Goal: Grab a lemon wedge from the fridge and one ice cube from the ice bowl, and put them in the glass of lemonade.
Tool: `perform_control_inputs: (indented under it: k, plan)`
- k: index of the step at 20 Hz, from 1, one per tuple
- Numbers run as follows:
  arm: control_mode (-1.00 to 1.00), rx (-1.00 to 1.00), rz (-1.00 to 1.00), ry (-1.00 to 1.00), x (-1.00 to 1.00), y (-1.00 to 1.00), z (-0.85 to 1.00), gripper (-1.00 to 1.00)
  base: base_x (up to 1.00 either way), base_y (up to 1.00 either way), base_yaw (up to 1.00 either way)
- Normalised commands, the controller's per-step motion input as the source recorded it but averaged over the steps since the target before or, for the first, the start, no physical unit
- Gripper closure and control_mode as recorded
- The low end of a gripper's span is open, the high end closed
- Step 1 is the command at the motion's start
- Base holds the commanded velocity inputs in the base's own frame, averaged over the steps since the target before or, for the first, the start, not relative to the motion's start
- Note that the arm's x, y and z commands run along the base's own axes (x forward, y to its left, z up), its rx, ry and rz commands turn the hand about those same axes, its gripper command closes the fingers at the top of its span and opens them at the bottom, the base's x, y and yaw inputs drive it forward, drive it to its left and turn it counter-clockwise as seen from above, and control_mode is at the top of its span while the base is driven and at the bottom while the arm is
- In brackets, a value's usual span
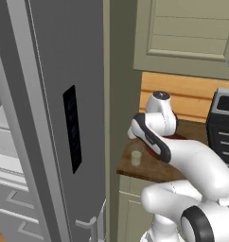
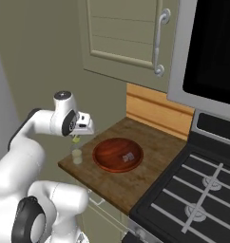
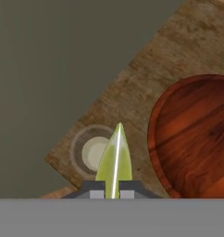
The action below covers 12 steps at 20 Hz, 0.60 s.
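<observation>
My gripper (image 2: 76, 137) is shut on the lemon wedge (image 2: 75, 139), a yellow-green sliver hanging just above the glass of lemonade (image 2: 77, 156). In the hand view the lemon wedge (image 3: 115, 159) stands pinched between the fingertips, its point over the glass of lemonade (image 3: 94, 152) below. The ice bowl (image 2: 118, 154), wide and reddish-brown, sits right of the glass with a pale ice cube (image 2: 128, 157) inside; its rim (image 3: 153, 134) shows in the hand view. The grey fridge (image 1: 55, 118) stands at left with its door swung open. The glass (image 1: 136, 156) sits near the counter's front left corner.
The wooden counter (image 2: 150, 142) is small, ending close to the glass on the left and front. A black stove (image 2: 197, 185) adjoins it on the right, under a microwave (image 2: 212, 47). Beige wall cabinets (image 2: 126, 33) hang above. The fridge door edge (image 1: 104, 118) is close to the counter.
</observation>
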Motion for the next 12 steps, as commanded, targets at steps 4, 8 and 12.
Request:
perform_control_inputs:
  k: [4,8,12]
  plan:
    - [-1.0,-0.02,0.0,0.0,0.23,0.0,0.0,1.0,0.0,0.0,0.0]
    - [-1.0,0.0,0.0,0.0,0.17,0.0,0.0,1.0,0.0,0.0,0.0]
    - [-1.0,0.0,0.0,0.0,0.09,0.0,0.0,1.0,0.0,0.0,0.0]
